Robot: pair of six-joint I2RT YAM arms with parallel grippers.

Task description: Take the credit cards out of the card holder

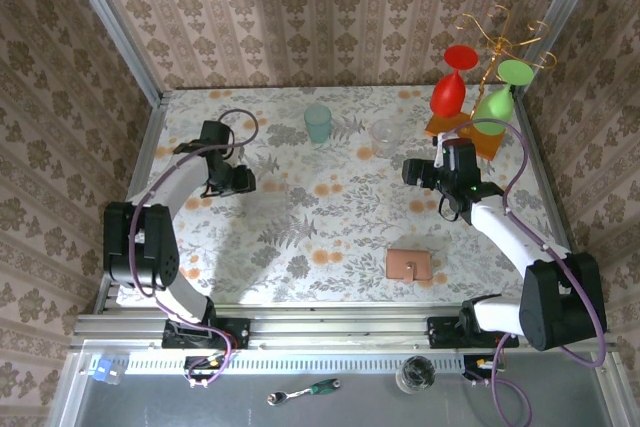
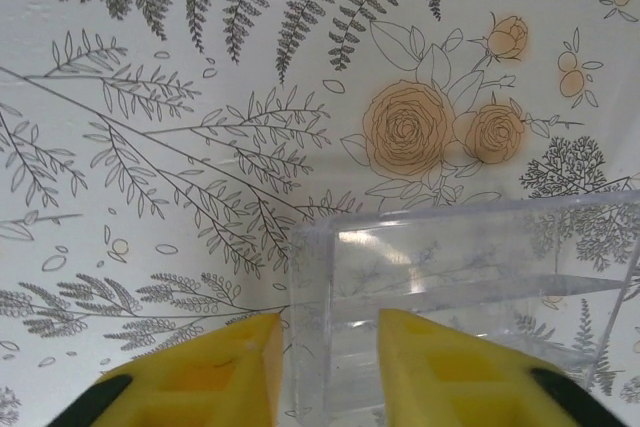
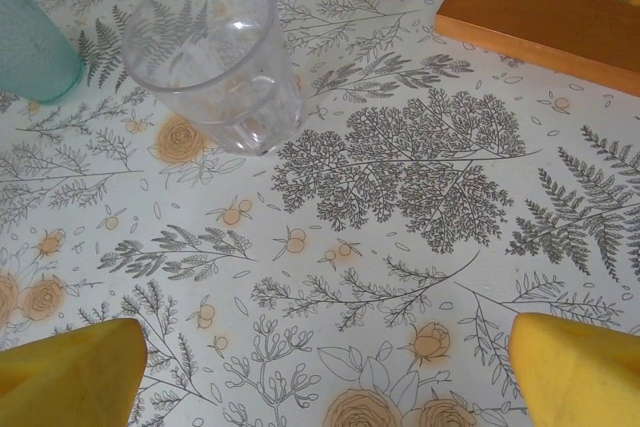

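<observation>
Left gripper (image 2: 330, 319) yellow fingers (image 2: 200, 377) straddle clear plastic box (image 2: 470, 277) wall, gap narrow (clamped or just near: cannot tell). Table (image 1: 300, 237) floral-print. Right gripper (image 3: 325, 332) jaws spread wide, nothing between, above table near clear glass (image 3: 215, 52). Card holder (image 1: 410, 265) flat on table near front edge, right of centre, well apart from both grippers.

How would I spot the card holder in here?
Start at the flowered table and look along its near edge, right of the middle. The card holder is the flat tan-brown square lying alone there, unlike the orange wooden base at the back, which carries coloured goblets.
</observation>
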